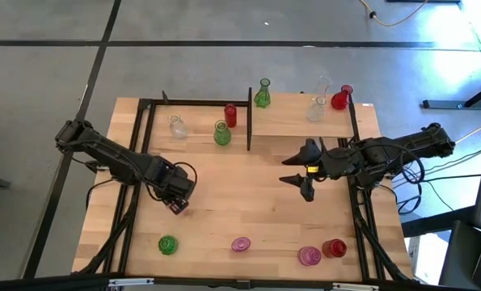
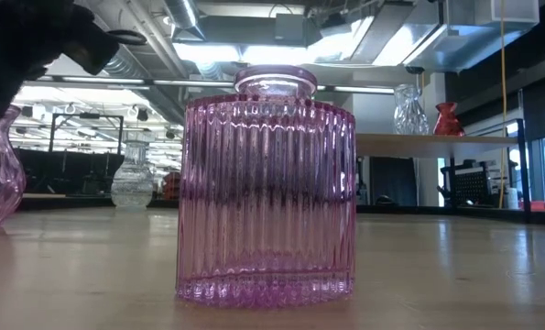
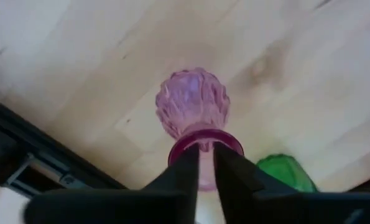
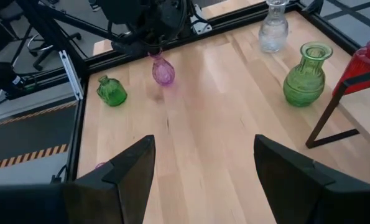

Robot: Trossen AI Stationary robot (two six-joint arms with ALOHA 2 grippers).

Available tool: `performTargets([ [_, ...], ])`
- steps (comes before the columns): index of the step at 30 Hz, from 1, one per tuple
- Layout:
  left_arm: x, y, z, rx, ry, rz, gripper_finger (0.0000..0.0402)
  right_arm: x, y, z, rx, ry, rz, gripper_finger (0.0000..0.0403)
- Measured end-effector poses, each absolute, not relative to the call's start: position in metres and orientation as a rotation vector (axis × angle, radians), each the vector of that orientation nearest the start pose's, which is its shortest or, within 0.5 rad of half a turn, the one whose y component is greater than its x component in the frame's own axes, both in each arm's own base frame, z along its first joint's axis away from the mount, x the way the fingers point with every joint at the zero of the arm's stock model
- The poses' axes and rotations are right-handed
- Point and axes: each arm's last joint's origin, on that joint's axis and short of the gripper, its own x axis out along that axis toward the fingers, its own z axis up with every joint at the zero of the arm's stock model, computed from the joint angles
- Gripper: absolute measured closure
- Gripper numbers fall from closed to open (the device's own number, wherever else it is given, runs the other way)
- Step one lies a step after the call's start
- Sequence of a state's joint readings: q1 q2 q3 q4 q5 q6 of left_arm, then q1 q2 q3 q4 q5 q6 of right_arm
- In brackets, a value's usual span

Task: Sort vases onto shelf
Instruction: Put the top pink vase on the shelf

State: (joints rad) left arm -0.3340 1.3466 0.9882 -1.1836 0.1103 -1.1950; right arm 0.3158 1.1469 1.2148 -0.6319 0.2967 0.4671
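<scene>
1. The shelf [image 1: 297, 121] is our landmark, at the far edge of the table. Vases already stand on it, green, red and clear ones.
2. The right gripper [image 1: 305, 171] waits just in front of the shelf, fingers apart and empty.
3. The left gripper [image 3: 202, 177] is well in front of the shelf, on its left side. Its fingers are clamped on the neck of a pink vase [image 3: 192, 102].
4. We judge the step is the pickup. Next we should lift the vase straight, carry it to the shelf and put it in a free spot, without hitting the posts.
</scene>
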Motion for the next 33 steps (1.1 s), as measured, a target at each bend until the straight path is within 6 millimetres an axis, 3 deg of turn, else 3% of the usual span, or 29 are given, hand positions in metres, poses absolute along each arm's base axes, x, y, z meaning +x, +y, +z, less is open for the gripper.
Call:
performTargets([
  [3,0.2023,-0.073,0.2345,-0.752,1.506,0.604,0.0396,0.2237,0.0635,0.3696,0.284,0.526,-0.115,0.0153],
  [9,0.2021,-0.0729,0.2346,-0.751,1.506,0.607,0.0379,0.2237,0.0633,0.3697,0.282,0.524,-0.123,0.0153],
  [15,0.2038,-0.0724,0.2348,-0.743,1.518,0.552,0.0399,0.2238,0.0627,0.3698,0.277,0.517,-0.139,0.0153],
  [29,0.2058,-0.0737,0.2355,-0.758,1.518,0.509,0.0317,0.2238,0.0615,0.3701,0.265,0.503,-0.179,0.0153],
  [33,0.2098,-0.0752,0.236,-0.77,1.488,0.468,0.0319,0.2238,0.0615,0.3701,0.26,0.503,-0.18,0.0153],
])
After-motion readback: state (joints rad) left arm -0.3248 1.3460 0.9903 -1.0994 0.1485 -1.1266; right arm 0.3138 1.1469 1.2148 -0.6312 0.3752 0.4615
